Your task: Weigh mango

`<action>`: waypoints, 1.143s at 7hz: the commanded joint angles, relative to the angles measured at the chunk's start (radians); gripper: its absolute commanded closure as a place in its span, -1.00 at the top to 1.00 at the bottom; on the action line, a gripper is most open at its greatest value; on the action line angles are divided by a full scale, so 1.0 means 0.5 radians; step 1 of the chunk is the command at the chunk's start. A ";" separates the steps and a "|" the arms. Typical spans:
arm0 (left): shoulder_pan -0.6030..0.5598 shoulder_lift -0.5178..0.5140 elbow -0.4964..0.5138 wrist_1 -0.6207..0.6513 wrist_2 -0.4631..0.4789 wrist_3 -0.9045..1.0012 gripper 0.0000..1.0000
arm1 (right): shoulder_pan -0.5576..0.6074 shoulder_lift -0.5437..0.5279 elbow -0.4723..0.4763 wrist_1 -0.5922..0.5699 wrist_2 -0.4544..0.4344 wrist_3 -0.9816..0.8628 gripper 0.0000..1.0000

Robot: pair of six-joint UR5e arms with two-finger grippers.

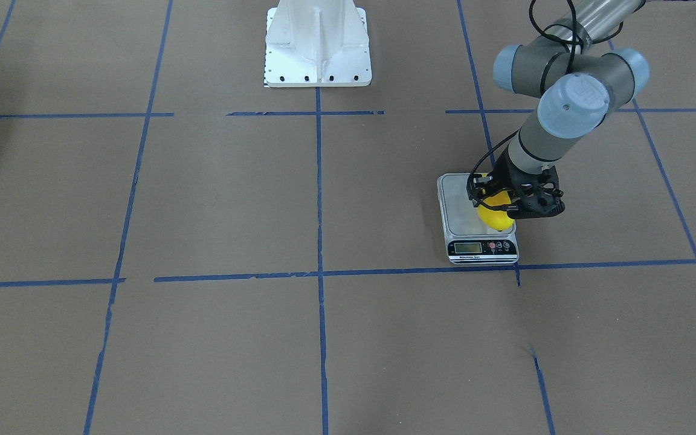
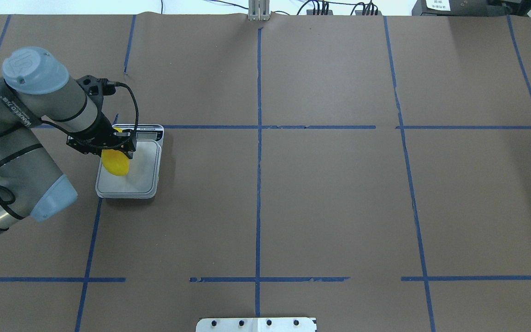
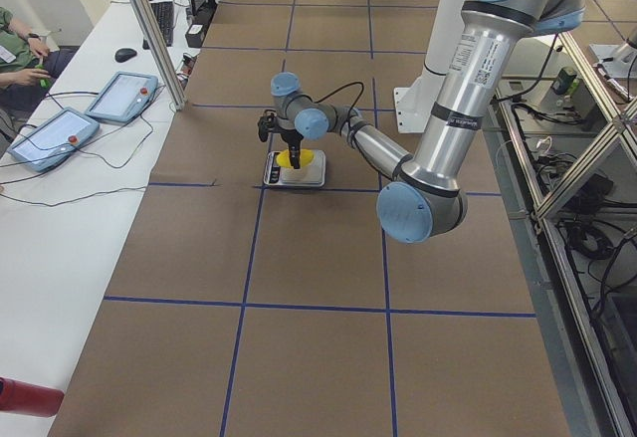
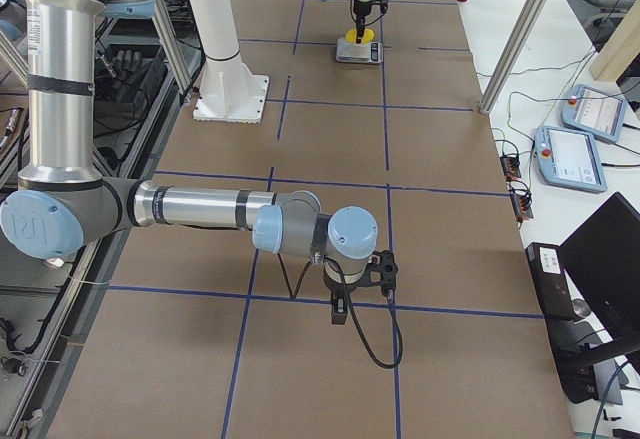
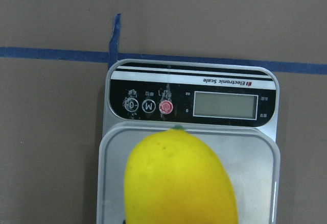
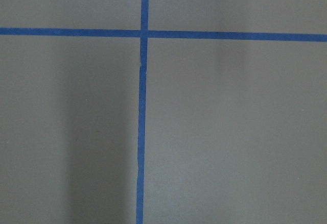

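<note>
The mango is bright yellow and oblong. My left gripper is shut on it from above, over the platform of the digital scale. In the overhead view the mango hangs over the left half of the scale, under the left gripper. The left wrist view shows the mango close up, in front of the scale's blank display. I cannot tell whether the mango touches the platform. My right gripper points down at the table far from the scale, and I cannot tell whether it is open or shut.
The table is brown paper with a grid of blue tape lines. The white robot base stands at the middle of the table's robot side. Tablets and cables lie on a side table beyond the scale's end.
</note>
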 commanded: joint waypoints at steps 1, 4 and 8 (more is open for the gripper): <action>0.011 0.014 0.030 -0.017 0.068 0.017 -0.11 | 0.000 0.000 0.000 0.002 0.000 0.000 1.00; -0.035 0.020 -0.064 -0.001 0.074 0.026 1.00 | 0.000 0.000 0.000 -0.001 0.000 0.000 1.00; -0.574 0.030 -0.488 0.638 0.053 0.549 1.00 | 0.000 0.000 0.000 -0.001 0.000 0.000 1.00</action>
